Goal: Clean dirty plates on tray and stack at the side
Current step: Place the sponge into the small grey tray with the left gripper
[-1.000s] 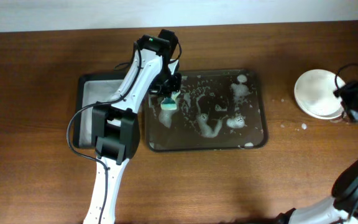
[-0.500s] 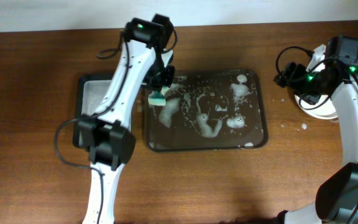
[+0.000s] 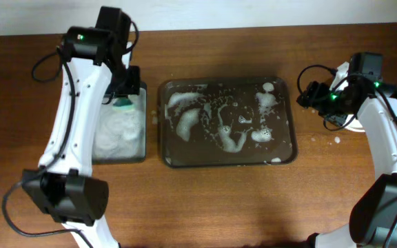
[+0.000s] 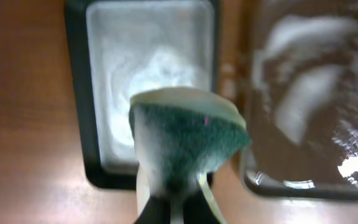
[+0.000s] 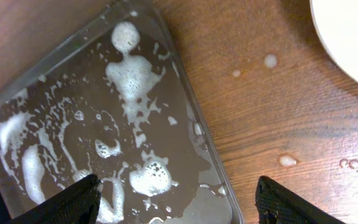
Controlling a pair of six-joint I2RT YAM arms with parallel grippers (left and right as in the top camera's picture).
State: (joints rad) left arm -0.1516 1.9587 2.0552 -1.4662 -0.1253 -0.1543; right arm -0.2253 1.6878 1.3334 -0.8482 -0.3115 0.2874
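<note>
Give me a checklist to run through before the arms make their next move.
1. All plates stacked aside: cannot tell; only one rim shows.
2. No plates on the tray: ok, only foam.
3. Firm grip of left end effector on sponge: ok.
4. That sponge above the tub: ok.
5. Open, empty right end effector: ok.
6. Dry table: not ok, drops beside the tray.
</note>
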